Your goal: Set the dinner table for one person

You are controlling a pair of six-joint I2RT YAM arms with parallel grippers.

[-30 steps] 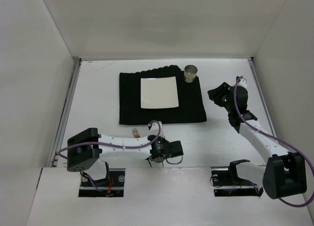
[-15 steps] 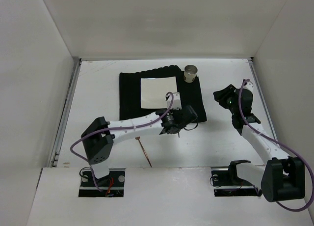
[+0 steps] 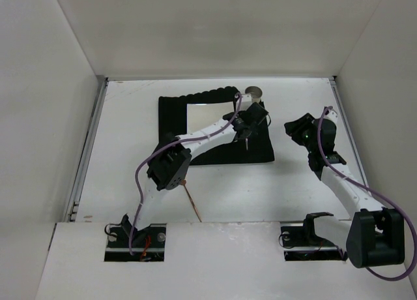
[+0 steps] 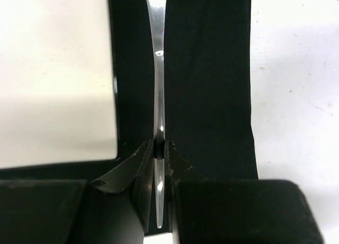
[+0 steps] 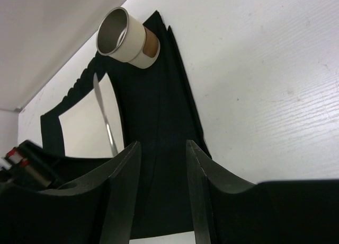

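Item: bench point(image 3: 130, 137), matte white, flat and rigid, walled in white on three sides. It lies under everything listed here. Judged stiff and immovable, with nothing on it to grip, so it is a surface to lay things on, not one to hold. Item: black ribbed mat point(image 4: 206, 69), soft cloth, toward the far middle of the bench. Item: white square plate point(image 4: 53, 69), on the mat with a bare strip of cloth to its right. Item: small cup point(image 5: 124, 37), metal inside, upright at the mat's far right corner. Item: slim polished utensil point(image 4: 158, 69) (knife or spoon, I cannot tell which), pinched edge-on at its handle end by the left arm's fingers point(image 4: 135, 170), which are closed tight on it. It hangs over the bare strip beside the plate, and contact with the cloth is not readable. Judged light, stiff and slippery, best gripped on the handle. Item: right arm's fingers point(image 5: 124, 191), parted partway, holding nothing, over the bench just right of the mat. Item: thin copper-coloured utensil point(image 3: 192, 202), loose on the near bench, well apart from the mat.
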